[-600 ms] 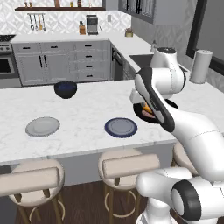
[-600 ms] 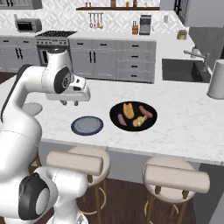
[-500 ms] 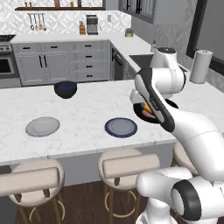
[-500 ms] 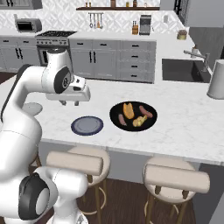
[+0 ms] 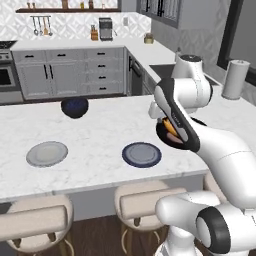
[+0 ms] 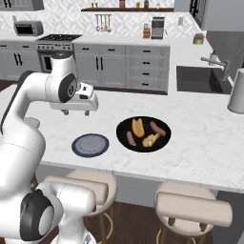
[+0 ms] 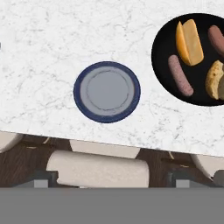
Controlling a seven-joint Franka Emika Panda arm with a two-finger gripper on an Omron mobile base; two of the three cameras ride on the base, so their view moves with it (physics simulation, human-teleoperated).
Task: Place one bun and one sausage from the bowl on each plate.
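Observation:
The wide black bowl (image 6: 125, 127) on the white marble counter holds two buns (image 6: 138, 127) (image 7: 189, 41) and two sausages (image 6: 130, 138) (image 7: 180, 75). In the hand view its black inside (image 7: 162, 48) sits at the upper right. Left of it lies the dark blue plate (image 6: 90, 145) (image 7: 106, 92) (image 5: 141, 154), with nothing on it. The light grey plate (image 5: 46, 153) lies further left along the counter, also bare. My gripper (image 6: 76, 113) hangs open above the dark blue plate, pointing down, with nothing between its fingers (image 7: 41, 178). In the left base view my arm covers most of the bowl (image 5: 163, 135).
A smaller dark blue bowl (image 5: 75, 107) stands at the back of the counter. A paper towel roll (image 6: 237, 90) and a sink (image 6: 198, 78) are at the far right. Padded stools (image 6: 190, 209) line the counter's near edge.

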